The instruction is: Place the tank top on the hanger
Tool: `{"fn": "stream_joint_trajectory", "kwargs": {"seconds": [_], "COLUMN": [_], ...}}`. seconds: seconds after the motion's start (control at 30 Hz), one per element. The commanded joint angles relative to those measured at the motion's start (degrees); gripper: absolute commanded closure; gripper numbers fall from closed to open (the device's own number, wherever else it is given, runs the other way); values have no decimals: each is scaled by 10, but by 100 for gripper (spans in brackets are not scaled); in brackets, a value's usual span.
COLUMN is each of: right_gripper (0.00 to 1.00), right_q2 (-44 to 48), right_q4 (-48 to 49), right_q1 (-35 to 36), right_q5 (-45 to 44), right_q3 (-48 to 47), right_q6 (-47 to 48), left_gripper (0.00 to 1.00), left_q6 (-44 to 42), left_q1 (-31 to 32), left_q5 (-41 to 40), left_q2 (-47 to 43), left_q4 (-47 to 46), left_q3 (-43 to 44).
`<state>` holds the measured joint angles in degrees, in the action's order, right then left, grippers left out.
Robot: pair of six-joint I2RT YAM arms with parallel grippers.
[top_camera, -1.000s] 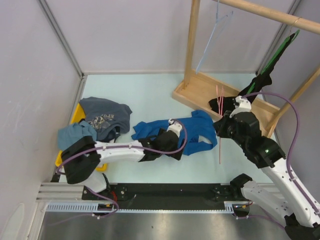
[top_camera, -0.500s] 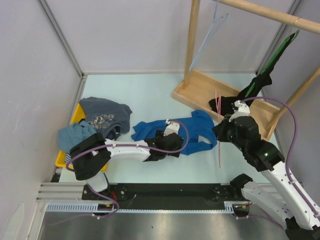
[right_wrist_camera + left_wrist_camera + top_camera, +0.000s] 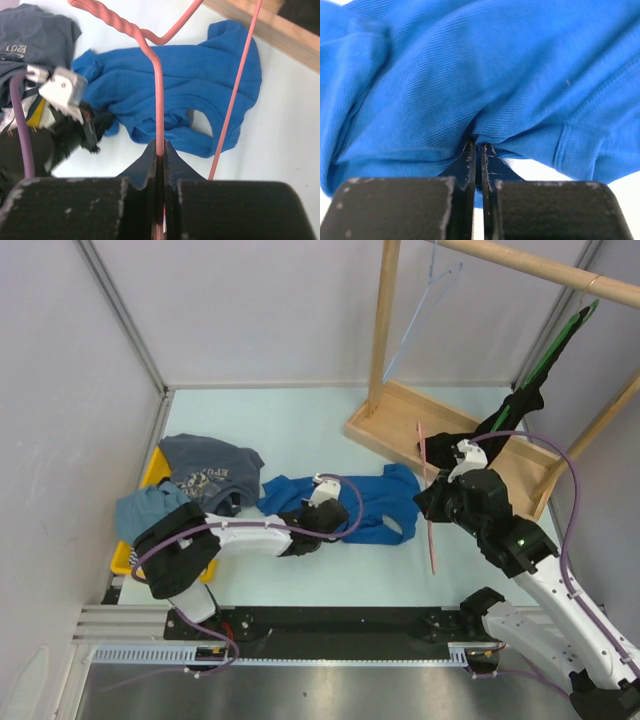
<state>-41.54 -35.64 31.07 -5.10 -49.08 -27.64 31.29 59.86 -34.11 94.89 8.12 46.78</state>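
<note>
The tank top [image 3: 352, 502] lies rumpled on the table just off the near-left corner of the wooden rack [image 3: 386, 430], spreading away from the rack toward the left arm's side. None of it is on the hanger [image 3: 429, 525] yet. No strap or armhole sits over the pink wire, so I judge the threading and draping are all left to do. What looks done is the preparation, with each arm holding its own piece.

The hanger shows nearly edge-on from above, between the rack's base and the end of the tank top nearest the rack. Whether wire and cloth touch I cannot tell.

The left gripper [image 3: 328, 517] reaches out low over the table, on the far side of the garment from the rack. In the wrist view its jaws are pressed together on a raised fold of the blue fabric [image 3: 485, 75]. The right gripper [image 3: 432, 496] is bent in over the near edge of the rack's base, its jaws pinching the hanger's wire [image 3: 158, 105] just below the twisted neck.

Farther from the rack, past the tank top, lie a dark grey printed shirt [image 3: 210, 473] and a teal garment [image 3: 145, 510]. On the rack's rail hang a light blue hanger [image 3: 420, 320] and a green hanger [image 3: 548, 358] carrying black cloth.
</note>
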Motion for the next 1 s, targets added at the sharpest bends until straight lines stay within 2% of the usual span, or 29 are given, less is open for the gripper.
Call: {"fn": "stream_joint_trajectory", "kwargs": {"seconds": [0.0, 0.1, 0.2, 0.23, 0.27, 0.3, 0.33, 0.4, 0.53, 0.6, 0.63, 0.67, 0.73, 0.77, 0.97], "right_gripper": [100, 100, 100, 100, 100, 100, 100, 100, 100, 100, 100, 100, 100, 100, 100], "right_q2": [1, -6, -11, -10, -9, -8, -8, -9, -13, -14, -14, -14, -10, -7, 27], "right_q4": [46, 59, 73, 77, 80, 83, 82, 78, 74, 75, 74, 72, 68, 65, 35], "right_q1": [4, 4, 6, 7, 7, 7, 7, 7, 6, 5, 1, -1, -9, -19, -61], "right_q5": [40, 46, 88, 95, 101, 112, 118, 126, 132, 141, 144, 149, 152, 156, 176], "right_q3": [14, 27, 42, 50, 53, 56, 58, 61, 64, 62, 60, 58, 57, 57, 53], "right_q6": [0, -2, -7, -7, -5, -4, -2, 6, 19, 24, 26, 28, 29, 30, 33], "left_gripper": [100, 100, 100, 96, 86, 49, 29, 8, 3, 3, 3, 4, 5, 5, 9], "left_q6": [-75, -145, -182, -194, -198, -204, -209, -203, -207, -186, -176, -169, -142, -133, -83], "left_q1": [-68, -126, -191, -199, -206, -207, -206, -193, -119, -60, -43, -27, 3, 5, 6], "left_q5": [11, 30, 42, 48, 48, 46, 43, 37, -25, -11, 11, 84, 153, 227, 314], "left_q2": [-44, -54, -40, -36, -33, -37, -43, -80, -173, -212, -218, -222, -209, -196, -100], "left_q4": [-21, -55, -53, -49, -36, -29, -24, -7, 12, 9, 1, -13, -73, -104, -193], "left_q3": [-14, 9, 55, 65, 75, 87, 89, 80, 53, 37, 29, 6, -18, -38, -40]}}
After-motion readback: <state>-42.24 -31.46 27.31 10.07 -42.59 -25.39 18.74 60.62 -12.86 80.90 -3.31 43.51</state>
